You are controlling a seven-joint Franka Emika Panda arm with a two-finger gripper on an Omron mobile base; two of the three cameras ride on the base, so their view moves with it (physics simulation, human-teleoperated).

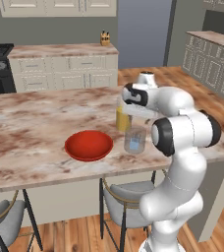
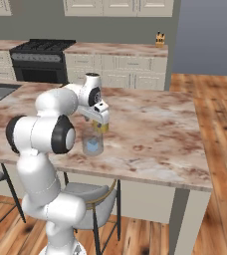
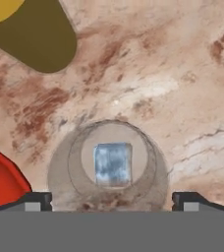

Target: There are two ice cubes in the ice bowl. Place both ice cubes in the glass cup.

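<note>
— Marble, brown-veined and pale, is the counter (image 3: 182, 74) under me. What sits on it?

— Straight below my claw (image 3: 112, 203) stands the short clear greyish glass cup (image 3: 109, 167), upright, and one pale blue-white ice cube (image 3: 113, 163) lies flat on its bottom. From the left base camera I see that same cube low inside the cup (image 1: 135, 140).

— And your claw?

— My two dark fingertips (image 3: 35, 201) stand spread wide, one at either side of the cup's rim at six o'clock in my hand view, with nothing pinched between them. The cube lies below them, apart from both.

— Where is the wide, shallow, bright red ice bowl?

— Its edge shows at eight o'clock of the cup in my hand view (image 3: 1, 177), near the cup but not touching. From the left base camera the bowl (image 1: 89, 144) sits at nine o'clock of the cup. No second cube lies in it.

— Anything else close by?

— A taller glass of orange liquid (image 1: 122, 119) stands just behind the cup, at eleven o'clock in my hand view.
</note>
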